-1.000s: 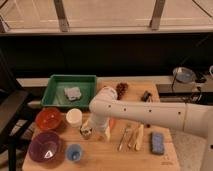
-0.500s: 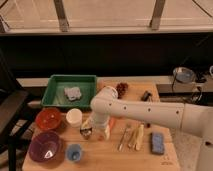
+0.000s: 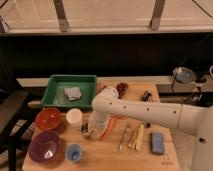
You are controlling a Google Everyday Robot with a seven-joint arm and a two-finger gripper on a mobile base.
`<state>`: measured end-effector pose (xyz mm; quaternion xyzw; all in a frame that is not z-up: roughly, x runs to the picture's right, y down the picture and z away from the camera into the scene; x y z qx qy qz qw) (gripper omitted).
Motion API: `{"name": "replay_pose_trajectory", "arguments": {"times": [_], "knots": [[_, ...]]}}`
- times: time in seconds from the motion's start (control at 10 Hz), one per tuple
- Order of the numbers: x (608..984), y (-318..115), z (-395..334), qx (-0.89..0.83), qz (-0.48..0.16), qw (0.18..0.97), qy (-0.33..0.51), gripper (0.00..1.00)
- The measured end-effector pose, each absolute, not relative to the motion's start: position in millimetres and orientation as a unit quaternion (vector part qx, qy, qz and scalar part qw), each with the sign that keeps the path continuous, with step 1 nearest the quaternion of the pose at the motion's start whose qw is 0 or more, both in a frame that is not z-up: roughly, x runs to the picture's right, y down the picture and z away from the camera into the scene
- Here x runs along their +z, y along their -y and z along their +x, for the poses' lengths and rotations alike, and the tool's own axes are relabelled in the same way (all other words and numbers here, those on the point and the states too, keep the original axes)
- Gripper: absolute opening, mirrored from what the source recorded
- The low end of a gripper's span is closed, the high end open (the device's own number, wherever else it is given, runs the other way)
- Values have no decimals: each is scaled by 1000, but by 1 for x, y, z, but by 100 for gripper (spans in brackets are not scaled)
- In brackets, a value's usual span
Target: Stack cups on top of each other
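Observation:
Three cups stand on the left half of the wooden table [image 3: 110, 157]. The cream-white cup [image 3: 74, 117] is upright beside the orange bowl. The short light-blue cup [image 3: 74, 152] sits near the front edge. The shiny steel cup [image 3: 85, 131] is partly hidden under my gripper [image 3: 91, 129]. The gripper points down right at the steel cup, at the end of the white arm [image 3: 145, 114] reaching in from the right. No cup sits on another.
An orange bowl [image 3: 48, 119] and a purple bowl [image 3: 45, 146] occupy the left edge. A green tray [image 3: 56, 96] with a grey object sits at the back left. Wooden utensils [image 3: 132, 137] and a blue sponge [image 3: 157, 142] lie to the right. Something orange [image 3: 109, 128] shows under the arm.
The arm has stayed nearly still, with the gripper low over the steel cup. The cups have not visibly moved.

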<state>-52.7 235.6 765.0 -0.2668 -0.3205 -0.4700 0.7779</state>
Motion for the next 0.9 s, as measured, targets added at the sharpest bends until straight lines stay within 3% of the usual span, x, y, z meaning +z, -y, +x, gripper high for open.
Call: {"name": "replay_pose_trajectory", "arguments": {"times": [0.3, 0.9], "knots": [[764, -234, -53, -466, -263, 782, 320, 1], [707, -195, -53, -485, -219, 794, 294, 0]]}}
